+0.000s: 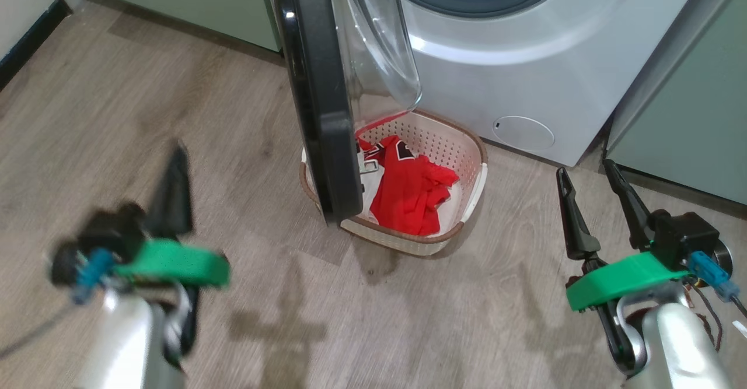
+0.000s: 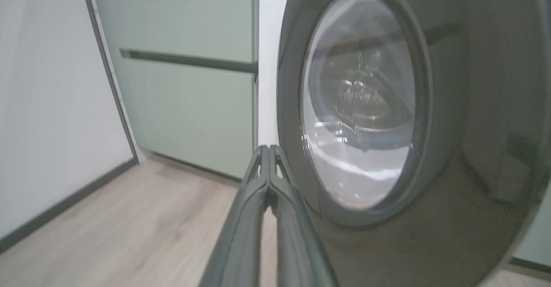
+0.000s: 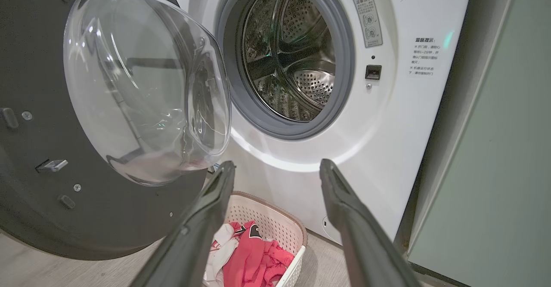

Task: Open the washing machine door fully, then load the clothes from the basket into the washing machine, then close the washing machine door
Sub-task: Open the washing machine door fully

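The washing machine [image 1: 525,74] stands at the top of the head view. Its door [image 1: 315,86] is swung out edge-on over the basket [image 1: 467,144]. The red and white clothes [image 1: 408,191] lie in the basket. My left gripper [image 1: 178,156] is blurred at the lower left, shut with nothing in it, well left of the door. In the left wrist view its shut fingers [image 2: 269,158] point past the door's black outer face [image 2: 465,158]. My right gripper [image 1: 585,167] is open and empty, right of the basket. Between its fingertips [image 3: 277,164] I see the drum mouth [image 3: 292,50], basket [image 3: 267,218] and clothes [image 3: 254,257].
Pale green cabinets flank the machine on the left [image 2: 185,84] and the right [image 1: 688,115]. A white wall with dark skirting [image 2: 43,106] runs along the far left. The floor is pale wood planks [image 1: 175,115].
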Tool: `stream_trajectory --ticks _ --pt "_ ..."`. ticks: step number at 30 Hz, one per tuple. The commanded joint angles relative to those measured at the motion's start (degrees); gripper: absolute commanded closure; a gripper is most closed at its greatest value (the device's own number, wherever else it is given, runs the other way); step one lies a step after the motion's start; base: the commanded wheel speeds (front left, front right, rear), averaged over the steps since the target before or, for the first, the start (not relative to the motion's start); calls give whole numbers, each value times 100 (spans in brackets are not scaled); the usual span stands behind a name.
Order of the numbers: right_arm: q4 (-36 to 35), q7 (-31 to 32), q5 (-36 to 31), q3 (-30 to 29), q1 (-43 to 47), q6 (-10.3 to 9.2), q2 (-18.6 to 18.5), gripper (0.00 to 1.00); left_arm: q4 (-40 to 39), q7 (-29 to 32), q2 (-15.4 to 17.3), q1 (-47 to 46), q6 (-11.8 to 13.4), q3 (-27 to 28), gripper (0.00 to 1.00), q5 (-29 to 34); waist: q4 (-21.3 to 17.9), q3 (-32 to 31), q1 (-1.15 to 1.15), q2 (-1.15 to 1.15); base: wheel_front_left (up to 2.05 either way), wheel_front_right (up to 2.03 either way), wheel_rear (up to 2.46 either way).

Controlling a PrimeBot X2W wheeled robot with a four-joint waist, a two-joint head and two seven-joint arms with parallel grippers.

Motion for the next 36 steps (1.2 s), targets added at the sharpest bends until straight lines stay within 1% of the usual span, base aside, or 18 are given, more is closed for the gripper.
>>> stream_trajectory --ticks 1,6,9,12,17,19,20,24,28,32,36 --pt "-200 -6 -42 140 -226 0 6 0 -485 -53 240 -580 51 299 100 104 12 17 0 0 0 0 0" --pt "-214 -1 -64 144 -239 0 6 0 -1375 -54 445 -1226 155 400 100 315 14 25 0 0 0 0 0" --pt "-209 -9 -47 160 -238 0 6 0 -1862 -44 457 -1517 186 343 100 397 -16 11 0 0 0 0 0" --pt "-203 -12 -42 170 -233 0 6 0 -2266 20 355 -1692 146 97 100 438 -47 -1 0 0 0 0 0" --pt "-191 -10 -44 184 -213 0 6 0 -2644 164 40 -1740 -46 -668 100 351 -86 -24 0 0 0 0 0" --pt "-186 -4 -39 197 -209 0 6 0 -2662 245 -63 -1689 -116 -1044 100 262 -105 -33 0 0 0 0 0" --pt "-186 -4 -39 197 -209 0 6 0 -2662 245 -63 -1689 -116 -1044 100 262 -105 -33 0 0 0 0 0" --pt "-163 15 -25 256 -186 0 6 0 -2499 439 -185 -1484 -234 -1831 100 15 -154 -63 0 0 0 0 0" --pt "-146 25 -5 290 -161 0 6 0 -2222 651 -228 -1164 -254 -2467 100 -233 -206 -75 0 0 0 0 0" --pt "-142 28 -2 287 -121 0 6 0 -1944 813 -240 -843 -312 -2909 100 -473 -222 -69 0 0 0 0 0" --pt "-126 31 2 261 -96 0 6 0 -1605 893 -239 -597 -387 -3182 100 -604 -210 -45 0 0 0 0 0"
